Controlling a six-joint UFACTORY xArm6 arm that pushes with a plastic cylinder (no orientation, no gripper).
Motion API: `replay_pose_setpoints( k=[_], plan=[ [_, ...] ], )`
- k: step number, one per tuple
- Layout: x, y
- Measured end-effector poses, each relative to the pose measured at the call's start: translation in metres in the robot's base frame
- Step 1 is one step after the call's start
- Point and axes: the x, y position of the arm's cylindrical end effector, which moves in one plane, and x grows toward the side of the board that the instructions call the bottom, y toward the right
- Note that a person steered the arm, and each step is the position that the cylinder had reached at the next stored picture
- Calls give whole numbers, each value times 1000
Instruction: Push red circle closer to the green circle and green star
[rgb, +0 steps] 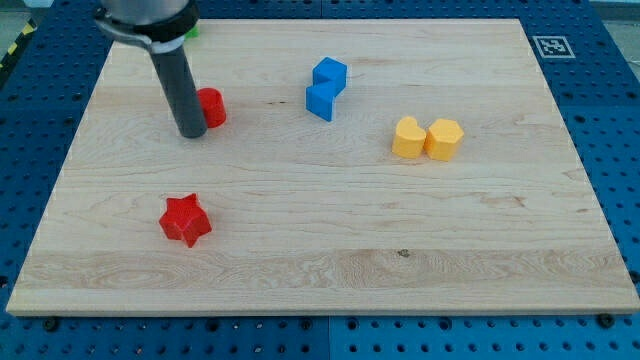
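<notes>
Camera view shows my tip (191, 132) touching the red circle (211, 107) from its left, near the bench's (330, 250) top-left. A green block (192, 31) peeks behind the rod. The rod is my end effector, nothing held. I'd reposition below, pushing upward.

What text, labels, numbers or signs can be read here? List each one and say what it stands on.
No readable words, brands or numbers appear anywhere in the view.
Only sign: a black-and-white square fiducial marker on the blue surface just outside the pale wooden board, by its corner in the view's top right; it is a pattern, not text.
The red, blue and yellow blocks and the dark rod carry no markings.
</notes>
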Motion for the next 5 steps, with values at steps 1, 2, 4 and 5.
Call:
replay_pose_setpoints(
  k=[1, 2, 4, 5],
  plan=[
    [-13, 2],
    [-13, 17],
    [-13, 56],
    [-23, 47]
  ],
)
